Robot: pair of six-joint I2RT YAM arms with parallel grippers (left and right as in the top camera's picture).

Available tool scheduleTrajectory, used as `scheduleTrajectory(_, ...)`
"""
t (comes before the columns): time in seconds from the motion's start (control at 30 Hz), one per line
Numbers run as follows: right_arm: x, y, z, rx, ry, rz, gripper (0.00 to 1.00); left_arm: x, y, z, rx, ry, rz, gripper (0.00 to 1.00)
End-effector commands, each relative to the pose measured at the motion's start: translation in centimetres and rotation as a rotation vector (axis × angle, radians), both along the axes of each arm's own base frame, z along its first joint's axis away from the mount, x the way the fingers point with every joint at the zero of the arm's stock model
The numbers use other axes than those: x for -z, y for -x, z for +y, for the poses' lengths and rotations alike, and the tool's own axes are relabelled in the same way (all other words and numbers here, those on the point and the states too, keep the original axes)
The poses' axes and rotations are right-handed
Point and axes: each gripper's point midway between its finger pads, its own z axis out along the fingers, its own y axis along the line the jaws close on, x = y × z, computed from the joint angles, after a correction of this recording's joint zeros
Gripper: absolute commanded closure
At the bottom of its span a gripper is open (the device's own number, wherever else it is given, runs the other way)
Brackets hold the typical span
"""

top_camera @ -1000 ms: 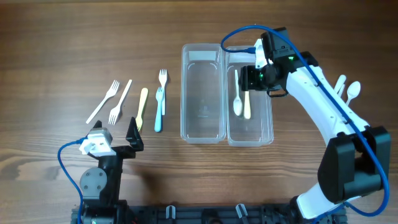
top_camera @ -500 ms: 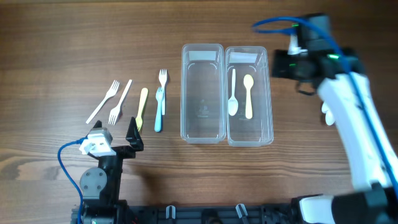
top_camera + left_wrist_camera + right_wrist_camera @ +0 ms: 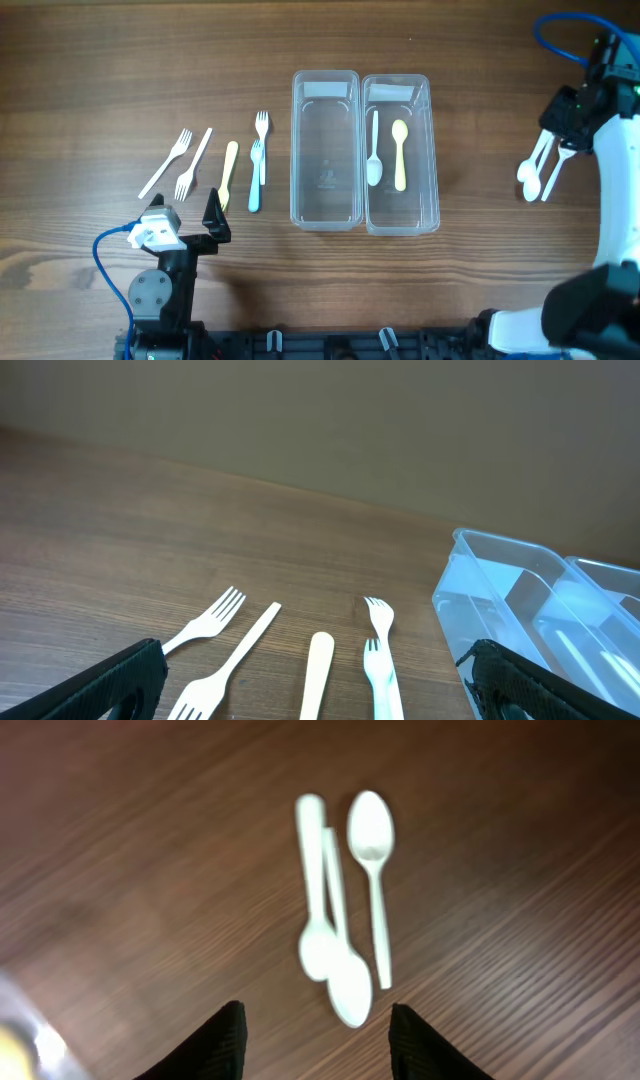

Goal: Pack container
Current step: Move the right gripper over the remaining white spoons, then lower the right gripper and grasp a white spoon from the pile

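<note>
**Figure.** Right gripper [image 3: 318, 1045] poised above three white spoons [image 3: 340, 920] near the table's right edge. Its jaws are apart and empty, lined up on the cluster as if for a pick. Two of the spoons seem to overlap, though the wrist view is blurred. Right container [image 3: 418, 205], mid-table, holds a white spoon [image 3: 374, 165] and a yellow spoon [image 3: 400, 150]. Left container [image 3: 325, 150] is empty, presumably reserved for the forks [image 3: 255, 185] laid out toward the left edge. Left gripper [image 3: 187, 225] is parked at the front edge, fully released.
</note>
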Motion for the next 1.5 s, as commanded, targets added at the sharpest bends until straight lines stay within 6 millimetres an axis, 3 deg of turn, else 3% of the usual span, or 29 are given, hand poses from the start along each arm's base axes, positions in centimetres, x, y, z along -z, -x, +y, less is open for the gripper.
scheduleTrajectory(0.0,3.1,-0.5,-0.8,0.031,-0.033,0.058,0.54,0.1,0.1,0.0,-0.004,0.015,0.011,0.00)
scheduleTrajectory(0.1,5.4,-1.2,-1.0,0.054,-0.049,0.088,0.56,0.1,0.1,0.0,-0.003,0.015,0.011,0.00)
scheduleTrajectory(0.23,8.2,-1.9,-1.2,0.082,-0.076,0.126,0.73,0.1,0.1,0.0,-0.004,0.015,0.011,0.00)
scheduleTrajectory(0.5,11.5,-2.3,-1.2,0.101,-0.102,0.173,0.70,0.1,0.1,0.0,-0.004,0.015,0.011,0.00)
scheduleTrajectory(0.7,12.5,-2.8,-1.4,0.103,-0.109,0.171,0.63,0.1,0.1,0.0,-0.003,0.015,0.011,0.00)
scheduleTrajectory(0.97,14.2,-3.5,-0.9,0.100,-0.202,0.153,0.62,0.1,0.1,0.0,-0.004,0.015,0.011,0.00)
scheduleTrajectory(1.23,15.4,-2.9,-2.2,0.129,-0.224,0.169,0.62,0.1,0.1,0.0,-0.004,0.015,0.011,0.00)
scheduleTrajectory(1.47,16.4,-2.6,-2.1,0.108,-0.218,0.170,0.62,0.1,0.1,0.0,-0.004,0.015,0.011,0.00)
